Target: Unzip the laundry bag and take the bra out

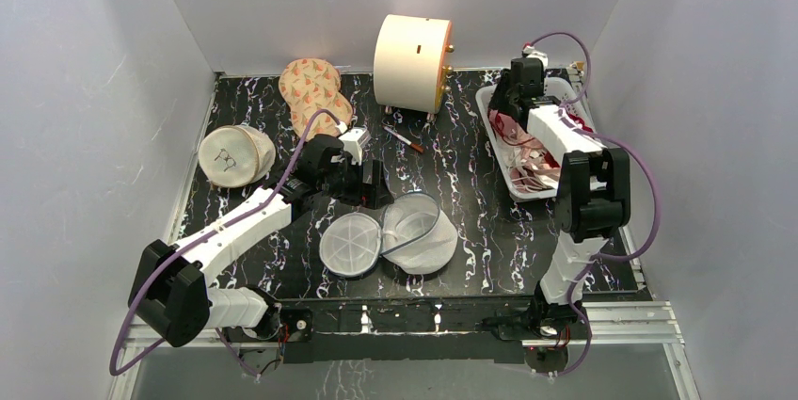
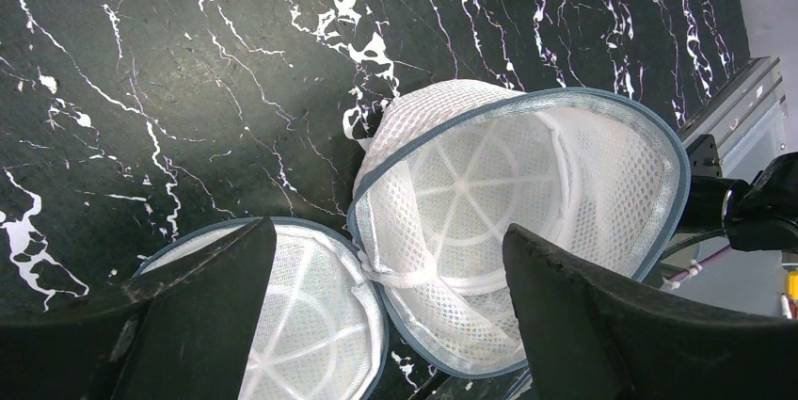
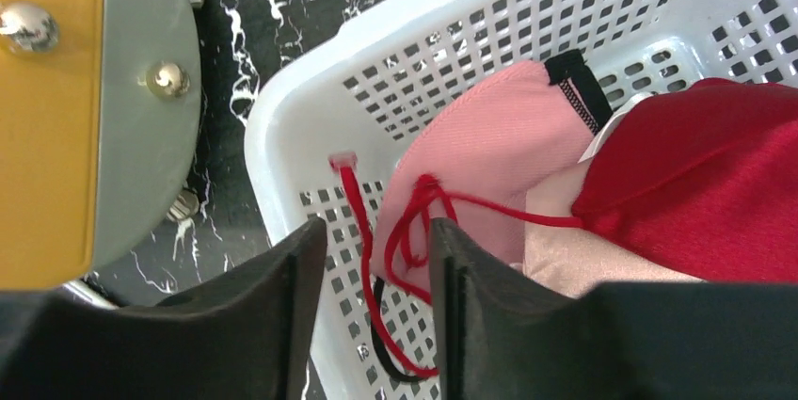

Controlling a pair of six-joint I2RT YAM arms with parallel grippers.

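Note:
The laundry bag (image 1: 421, 235) lies unzipped at the table's front middle, its round lid (image 1: 350, 245) flipped flat to the left. In the left wrist view the bag (image 2: 527, 184) shows only bare mesh inside, and the lid (image 2: 311, 325) lies beside it. My left gripper (image 1: 372, 195) (image 2: 388, 231) is open and empty, just above the hinge between them. My right gripper (image 1: 508, 91) (image 3: 376, 231) hovers over the white basket (image 3: 311, 108), jaws a little apart, with thin red straps (image 3: 414, 221) lying loose between them. A rose-pink garment that looks like the bra (image 3: 489, 146) rests in the basket.
A red garment (image 3: 715, 165) and other clothes fill the basket (image 1: 497, 141) at the back right. A cream drum (image 1: 411, 59) stands at the back. The orange patterned pouch (image 1: 315, 89) and the cream round pouch (image 1: 233, 155) lie at the back left. A pen (image 1: 405, 139) lies mid-table.

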